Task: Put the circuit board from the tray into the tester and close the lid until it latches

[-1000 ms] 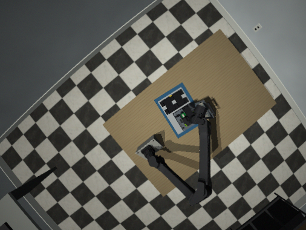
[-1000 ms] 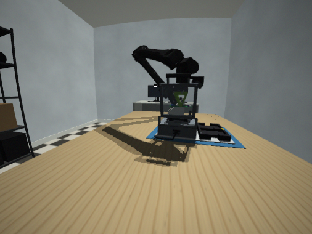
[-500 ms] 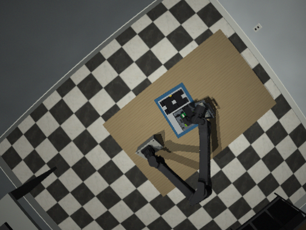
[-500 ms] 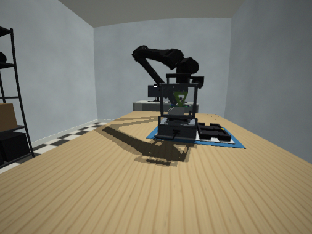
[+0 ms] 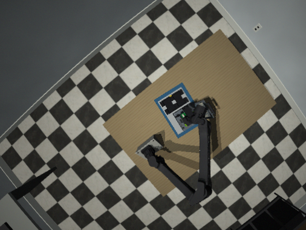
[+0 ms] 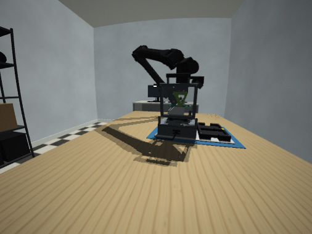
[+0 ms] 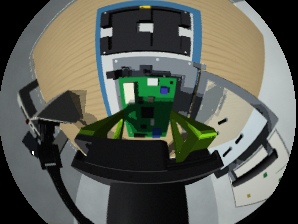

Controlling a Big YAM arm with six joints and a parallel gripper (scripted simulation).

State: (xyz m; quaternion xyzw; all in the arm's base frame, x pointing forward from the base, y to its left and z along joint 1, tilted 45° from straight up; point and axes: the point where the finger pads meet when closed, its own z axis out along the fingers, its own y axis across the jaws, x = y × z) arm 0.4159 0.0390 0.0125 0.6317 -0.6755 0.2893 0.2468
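Seen from my remote station, the gripper [image 5: 185,117] [image 6: 180,104] [image 7: 147,113] held the circuit board [image 5: 183,115] [image 6: 172,105] [image 7: 160,102] by its two long edges, its fingers standing fairly wide. The board was raised above the tester [image 5: 184,127] [image 6: 166,129] [image 7: 150,65], between its base and the upper part of the upright lid [image 6: 196,101] [image 7: 235,85], and well clear of the plate. The principal relation was one of axes: the board's long axis ran across the line joining my fingertips and looked roughly parallel to the tester's hinge side, with the large white connector toward the end nearer the tray [image 5: 169,106] [image 6: 213,135] [image 7: 125,32]. The tray lay beside the tester, with no board visible in it. I judged that the next move called for lowering the board flat against the tester's three posts, keeping that alignment; a slight twist could leave it riding on a pin. Pins and hook were too obscured to confirm the fit.

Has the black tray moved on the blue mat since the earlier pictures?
No. In the top view, the black tray lies at the same corner area of the blue mat as before.
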